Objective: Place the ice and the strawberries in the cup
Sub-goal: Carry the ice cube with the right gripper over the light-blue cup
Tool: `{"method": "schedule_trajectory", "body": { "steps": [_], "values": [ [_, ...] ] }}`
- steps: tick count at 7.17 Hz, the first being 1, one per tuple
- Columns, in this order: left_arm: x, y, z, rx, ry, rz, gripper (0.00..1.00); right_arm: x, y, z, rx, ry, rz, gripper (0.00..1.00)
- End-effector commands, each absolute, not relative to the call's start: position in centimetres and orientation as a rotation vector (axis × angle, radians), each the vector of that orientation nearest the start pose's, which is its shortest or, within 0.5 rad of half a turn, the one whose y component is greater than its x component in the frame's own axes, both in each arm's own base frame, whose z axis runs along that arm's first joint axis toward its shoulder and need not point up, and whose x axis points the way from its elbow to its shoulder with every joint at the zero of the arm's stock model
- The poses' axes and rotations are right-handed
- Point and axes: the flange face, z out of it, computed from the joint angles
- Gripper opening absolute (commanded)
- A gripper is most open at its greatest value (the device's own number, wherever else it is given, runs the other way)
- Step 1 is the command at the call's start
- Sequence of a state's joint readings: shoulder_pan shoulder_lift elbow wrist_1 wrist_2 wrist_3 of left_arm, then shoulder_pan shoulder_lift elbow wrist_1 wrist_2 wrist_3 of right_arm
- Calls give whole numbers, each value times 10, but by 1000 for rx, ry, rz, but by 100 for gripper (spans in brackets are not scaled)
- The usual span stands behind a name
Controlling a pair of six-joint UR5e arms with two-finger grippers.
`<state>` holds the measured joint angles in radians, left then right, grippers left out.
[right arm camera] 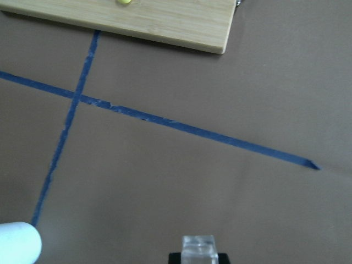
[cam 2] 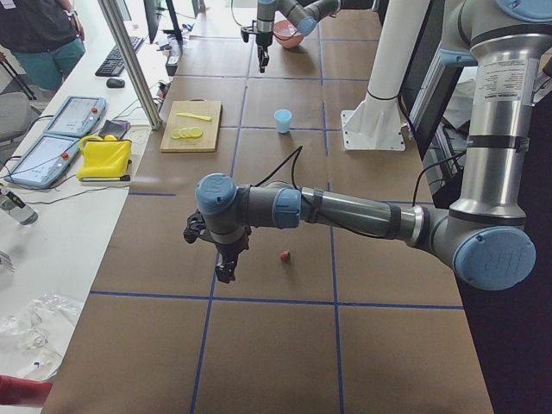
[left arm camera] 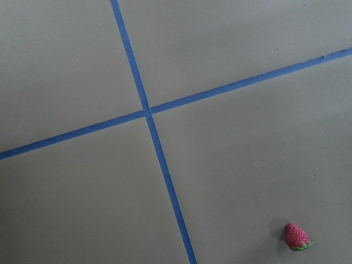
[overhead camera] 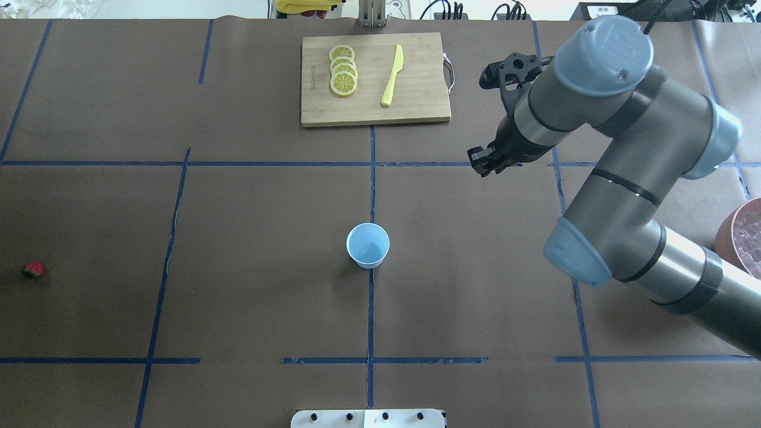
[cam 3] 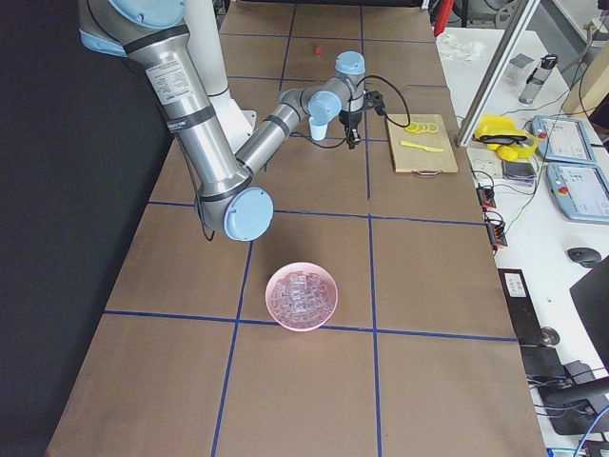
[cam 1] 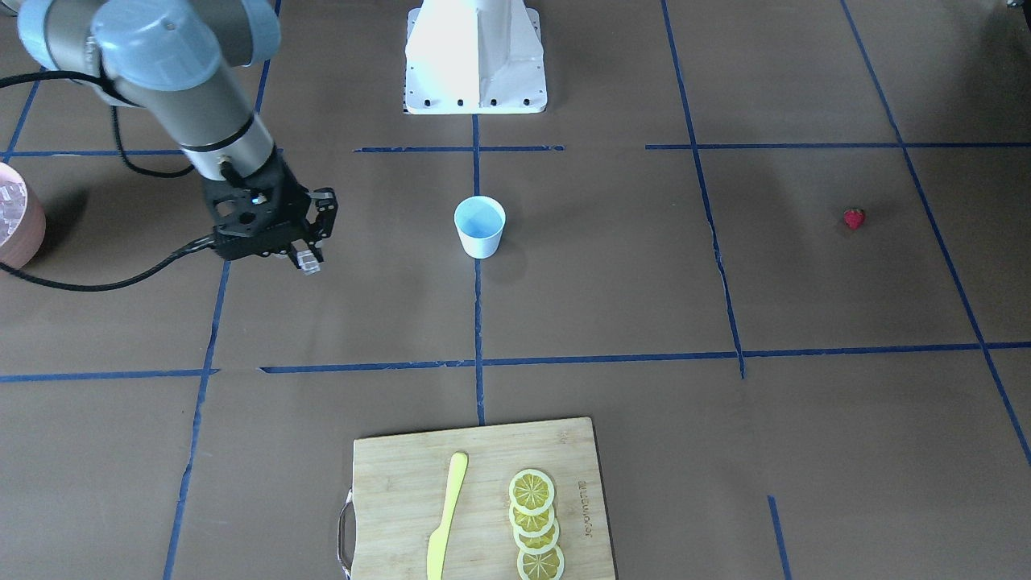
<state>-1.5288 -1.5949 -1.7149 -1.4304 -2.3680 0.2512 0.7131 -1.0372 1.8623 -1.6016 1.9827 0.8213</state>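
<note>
Right hand (cam 1: 306, 259) pinches one ice cube (cam 1: 309, 264) by its tips; in the front view the cup (cam 1: 480, 228) stands at its 3 o'clock, the strawberry (cam 1: 854, 218) beyond. The slick cube may slip early or clip the rim. Left hand (cam 2: 224, 272): opening cannot be told.

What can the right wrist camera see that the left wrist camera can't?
Only the right wrist view: the right gripper with an ice cube between its jaws, part of the cup, and an edge of the cutting board. Only the left wrist view: the strawberry. Both: the brown table and blue tape lines.
</note>
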Motion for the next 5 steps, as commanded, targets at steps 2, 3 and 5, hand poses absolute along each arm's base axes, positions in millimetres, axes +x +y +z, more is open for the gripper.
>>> {"method": "schedule_trajectory", "body": {
  "steps": [2, 3, 5],
  "values": [
    [-41, -502, 587, 131, 790, 296, 100, -511, -421, 153, 204, -788, -105, 0],
    [-41, -502, 586, 132, 790, 297, 100, -548, -407, 140, 198, -770, -79, 0],
    [-41, -502, 586, 132, 790, 298, 100, -585, -388, 130, 194, -754, -88, 0]
  ]
}}
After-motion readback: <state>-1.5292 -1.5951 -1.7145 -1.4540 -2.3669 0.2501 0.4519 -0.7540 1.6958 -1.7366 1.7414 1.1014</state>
